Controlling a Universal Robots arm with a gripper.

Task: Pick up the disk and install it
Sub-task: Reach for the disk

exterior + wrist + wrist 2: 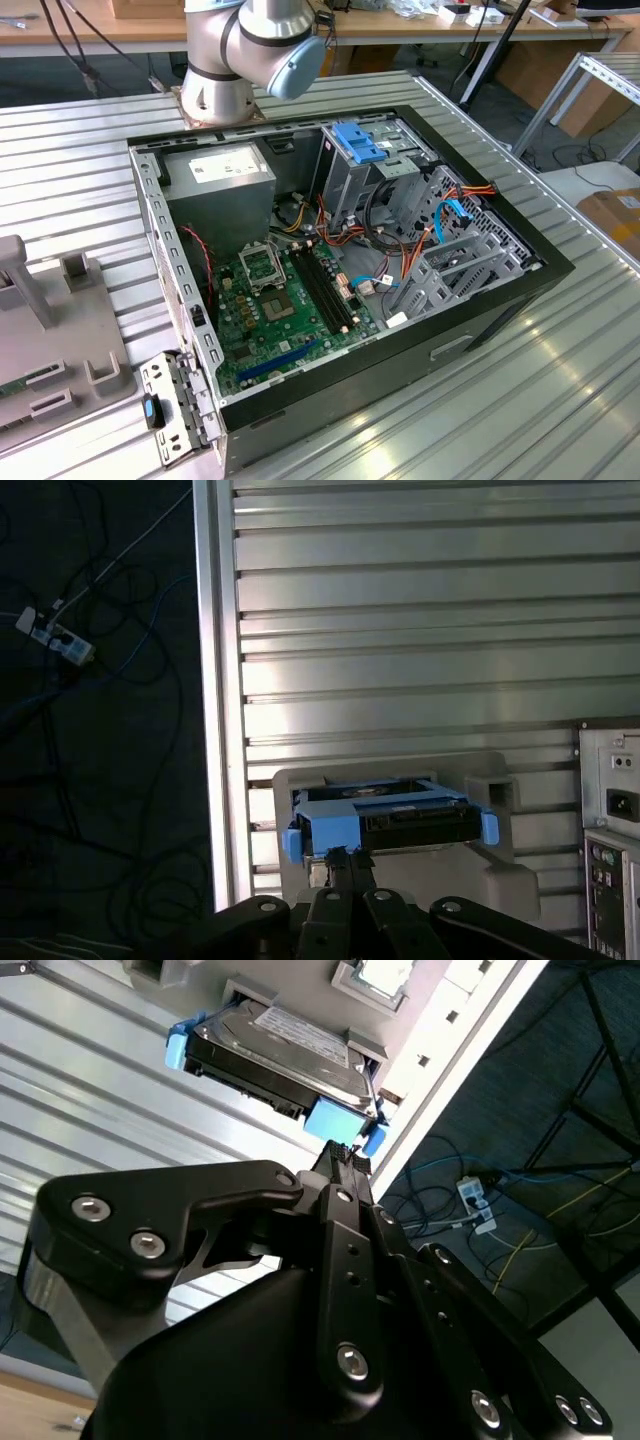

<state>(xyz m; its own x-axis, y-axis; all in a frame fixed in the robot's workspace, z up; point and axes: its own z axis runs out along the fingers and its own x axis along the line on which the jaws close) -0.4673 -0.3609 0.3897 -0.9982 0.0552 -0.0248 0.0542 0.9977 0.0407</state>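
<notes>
The disk (285,1050), a flat silver-grey metal drive with a white label and a bright blue plastic frame around it, sits in a light grey plastic holder (480,875). The holder rests on the silver ribbed metal table (400,630), close to the table's edge. In both wrist views the disk stands on its long narrow edge in the holder, with one blue end facing the black metal hand (345,1157).

The hand's two thin fingers are pressed together, with almost no gap between them. Their tips are right at the blue end of the disk. I cannot tell if they touch it.

In the first wrist view the back of the black and grey computer case (610,820) stands near the holder. Past the table's edge is a dark floor (100,810) with loose wires on it.

In the exterior view the grey robot arm (240,45) stands on the table behind the computer case. The case lies on its side with the cover off. Inside it are a green board (280,300), a grey metal box with a white sticker (225,185), a tall grey metal cage with a blue plastic top (355,150), and red, orange and blue cables (440,210).
</notes>
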